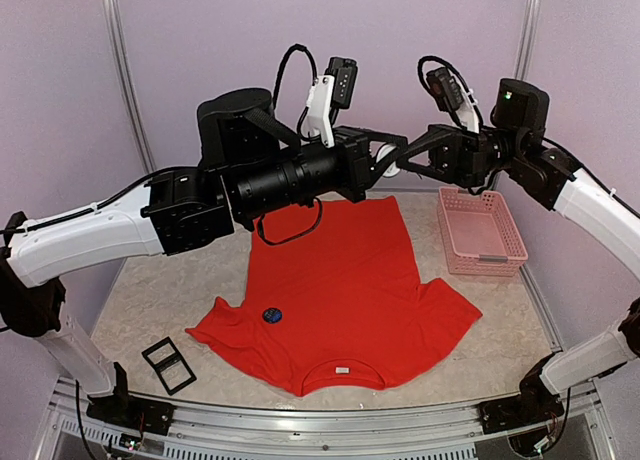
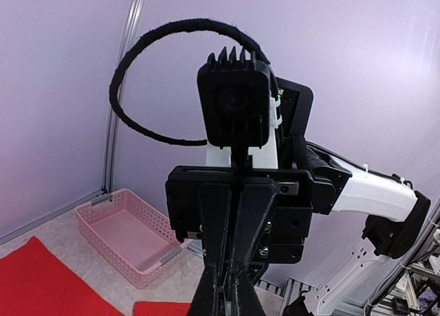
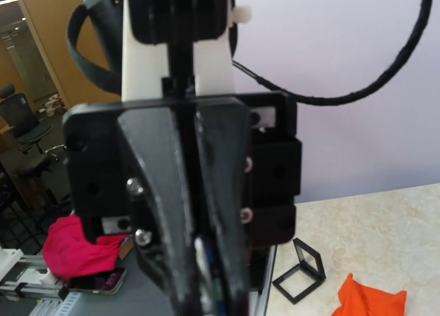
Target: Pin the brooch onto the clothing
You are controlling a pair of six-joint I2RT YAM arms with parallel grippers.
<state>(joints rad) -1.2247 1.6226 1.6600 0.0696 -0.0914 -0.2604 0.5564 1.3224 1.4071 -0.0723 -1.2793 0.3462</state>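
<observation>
The red T-shirt (image 1: 335, 290) lies flat on the table, neckline and white label (image 1: 343, 369) toward me. A small dark blue round brooch (image 1: 272, 315) sits on its left chest. Both arms are raised above the shirt's far hem, and my left gripper (image 1: 378, 163) and right gripper (image 1: 400, 160) meet tip to tip. Both look shut. The left wrist view shows my fingers (image 2: 206, 299) pressed together against the right gripper's fingers (image 2: 216, 220). In the right wrist view a small whitish-blue sliver (image 3: 203, 257) shows between the dark fingers; I cannot tell what it is.
A pink plastic basket (image 1: 481, 232) stands at the right beside the shirt; it also shows in the left wrist view (image 2: 130, 240). An open black square case (image 1: 168, 365) lies at the front left; it also shows in the right wrist view (image 3: 300, 278). Lilac walls close in the back and sides.
</observation>
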